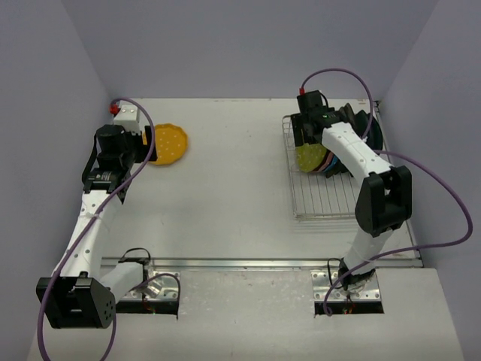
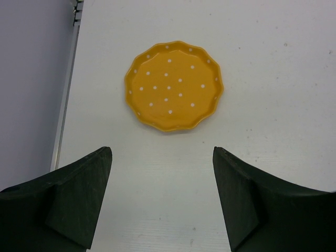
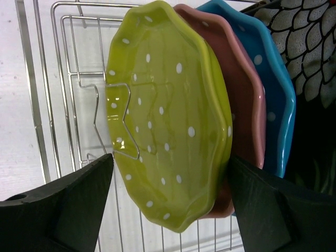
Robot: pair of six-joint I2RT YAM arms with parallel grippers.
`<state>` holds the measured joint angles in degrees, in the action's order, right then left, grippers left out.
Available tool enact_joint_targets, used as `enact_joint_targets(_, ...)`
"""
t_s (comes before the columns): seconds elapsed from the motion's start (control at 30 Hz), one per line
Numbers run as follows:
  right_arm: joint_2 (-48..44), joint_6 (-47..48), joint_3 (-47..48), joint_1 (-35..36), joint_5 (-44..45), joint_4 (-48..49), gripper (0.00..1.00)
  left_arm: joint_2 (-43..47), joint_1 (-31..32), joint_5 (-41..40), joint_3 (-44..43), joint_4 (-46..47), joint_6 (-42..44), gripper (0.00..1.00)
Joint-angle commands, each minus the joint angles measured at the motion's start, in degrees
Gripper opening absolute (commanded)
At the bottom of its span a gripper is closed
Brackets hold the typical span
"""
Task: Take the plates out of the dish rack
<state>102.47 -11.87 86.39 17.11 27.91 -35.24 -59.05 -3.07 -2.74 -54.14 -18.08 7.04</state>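
— Where do we stand with the plates?

— We see one out: the orange plate [image 2: 173, 86] lies flat, face up, on the table [image 1: 240, 218] near its far left corner, close to the left edge.

— And our left gripper [image 2: 161, 152]?

— It hangs over the table just at the left side of that plate. Its jaws are spread wide with only bare tabletop between them; it has hold of nothing and is clear of the plate.

— The others?

— They stand on edge in the dish rack [image 1: 319, 203], which sits along the table's right edge towards the far right corner. From our right wrist camera we count, front to back, the yellow-green plate [image 3: 168, 121], the pink plate [image 3: 244, 105], the blue plate [image 3: 278, 94] and behind them the black floral plate [image 3: 310, 47]. They lean close against one another, and a wire divider [image 3: 126, 121] crosses the yellow-green one's face.

— Our right gripper [image 3: 171, 160]?

— Down at the far part of the rack, jaws wide apart, one finger in front of the yellow-green plate and the other behind it on the pink plate's side. The gap is far wider than the plate is thick, so we call it unclosed. We cannot tell whether either finger touches the rim.
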Motion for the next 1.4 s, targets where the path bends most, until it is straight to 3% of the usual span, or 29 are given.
enact_joint_targets(0.0, 2.7, -1.2, 3.2, -1.0, -0.6, 1.3, 0.84, 0.8, 0.3, 0.5, -2.4, 1.3, -0.9, 0.76)
enact_joint_targets(0.03, 3.3, -1.4, 3.3, -1.3, -1.1, 1.4, 0.81, 0.8, 0.3, 0.6, -2.3, 1.2, -0.9, 0.76)
enact_joint_targets(0.27, 2.7, -3.9, 3.1, -1.7, -6.1, 0.4, 0.33, 1.0, 0.3, 0.5, -1.4, 1.4, -0.5, 0.76)
enact_joint_targets(0.47, -0.3, -5.3, 4.8, -1.7, -7.7, -1.9, 0.01, 0.2, 0.3, 0.9, -1.1, 1.9, -1.2, 0.76)
enact_joint_targets(0.67, -5.3, -4.6, 5.4, -1.6, -9.0, -1.0, 0.0, -0.9, 0.3, 1.6, -1.5, 1.6, -1.9, 0.8)
enact_joint_targets(0.8, -7.6, -2.9, 7.9, -1.3, -8.6, 0.0, 0.0, -1.0, 0.3, 1.7, -1.7, 1.6, -1.8, 0.93)
enact_joint_targets(0.93, -9.9, -0.7, 9.1, -0.7, -8.7, 1.9, 0.0, -1.5, 0.3, 1.5, -2.4, 1.4, -2.0, 1.0)
enact_joint_targets(1.1, -12.0, 2.0, 10.6, -0.2, -8.6, 3.6, 0.0, -1.7, 0.3, 2.2, -3.1, 0.8, -2.3, 1.0)
enact_joint_targets(1.23, -15.3, 5.3, 10.7, -0.1, -9.2, 6.5, 0.0, -1.4, 0.3, 7.2, -4.3, 0.3, -2.6, 1.0)
enact_joint_targets(1.37, -18.2, 5.4, 10.4, 0.0, -15.1, 7.7, 0.0, -0.5, 0.3, 18.7, -5.0, 0.3, -2.4, 1.0)
